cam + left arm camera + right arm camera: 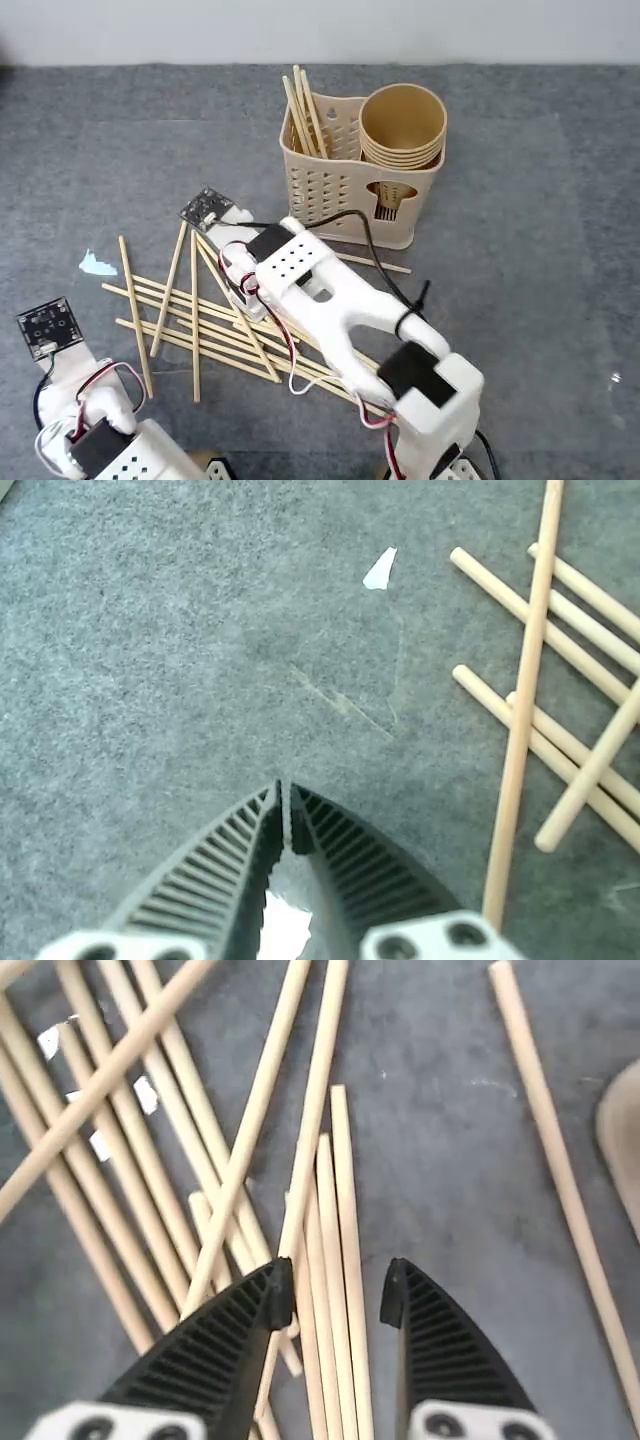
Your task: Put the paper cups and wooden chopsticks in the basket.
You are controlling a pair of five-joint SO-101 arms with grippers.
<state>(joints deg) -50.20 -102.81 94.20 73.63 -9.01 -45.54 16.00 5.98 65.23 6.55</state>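
The basket (340, 190) was beige with rows of small holes, the stacked paper cups (403, 125) tan, the chopsticks (200, 335) pale bare wood, the table (530, 260) mottled grey with a pale bluish scrap (97, 265), and the right arm (340, 300) and left arm (130, 455) white with black motors and ribbed dark grey fingers (200, 880).

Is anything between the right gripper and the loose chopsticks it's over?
Nothing visible. The right gripper is open directly above the pale wooden chopsticks lying on the grey table cover, with no object in between.
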